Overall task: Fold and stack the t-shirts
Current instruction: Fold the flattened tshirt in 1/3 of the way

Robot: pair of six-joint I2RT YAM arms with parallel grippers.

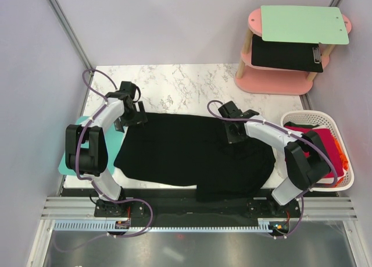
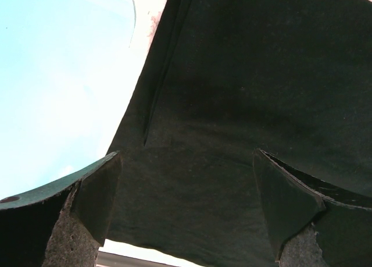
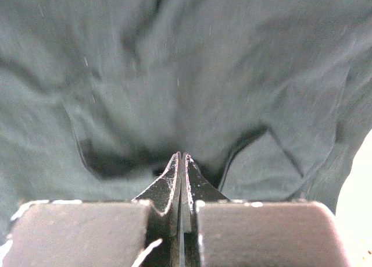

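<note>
Top external, black t-shirt (image 1: 192, 153) lying lengthwise left-right (right end rumpled)

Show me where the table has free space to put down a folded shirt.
Bare marble runs along the far edge of the table, behind the black t-shirt. It narrows at the far right, between the right end effector, the pink stand and the basket. The shirt covers the middle and the near edge.

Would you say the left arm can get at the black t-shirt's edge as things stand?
Probably yes: the left gripper hangs open right over the edge of the black t-shirt, beside the teal cutting board, with nothing between.
</note>
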